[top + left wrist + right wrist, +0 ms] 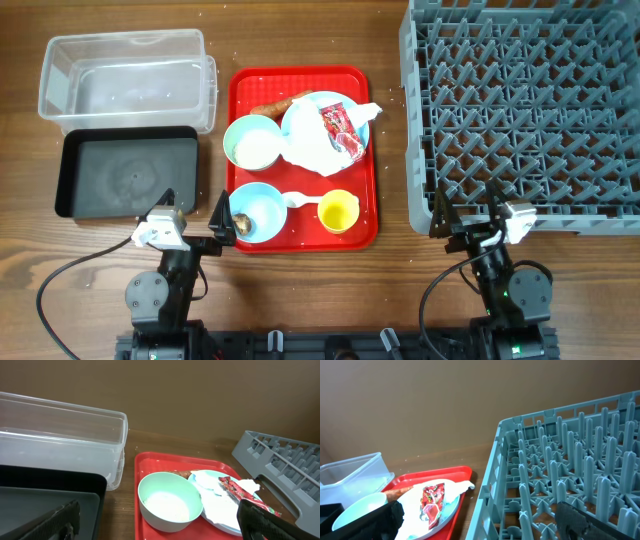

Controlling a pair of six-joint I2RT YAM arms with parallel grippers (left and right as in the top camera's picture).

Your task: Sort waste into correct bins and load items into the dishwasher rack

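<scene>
**Two Wide Pincers and One Full Red Tray**

In the view from above, the left pincer (192, 208) sat low in the frame, left of the middle. Its two fingers were spread wide with nothing between them. The right pincer (468, 208) sat low on the right, spread just as wide and holding nothing too.

The red tray (366, 200) lay in the middle of the bench (300, 300), and all the things to sort were on it. The blue plate (310, 105) sat at the tray's upper right. The napkin (318, 152) and the red wrapper (340, 130) lay on top of it, and the carrot (278, 105) poked out at its upper left edge. The green bowl (228, 140) sat just left of the plate, with what looked like rice (170, 505) inside. The blue bowl (265, 208) sat at the tray's lower left, near the left pincer, with a small brown lump (242, 224) in it. The white spoon (298, 199) lay between that bowl and the yellow cup (338, 212).

The clear tub (125, 85) sat at the upper left, with the black bin (128, 172) just below it. Both were empty. The grey rack (520, 110) filled the upper right and held no dishes.

The bins probably sat on the left so that arm could drop rubbish in them, and the rack on the right so that arm could load dishes. Since rubbish lay on the dishes, it would likely have to come off first. No sorting looked done yet.
</scene>
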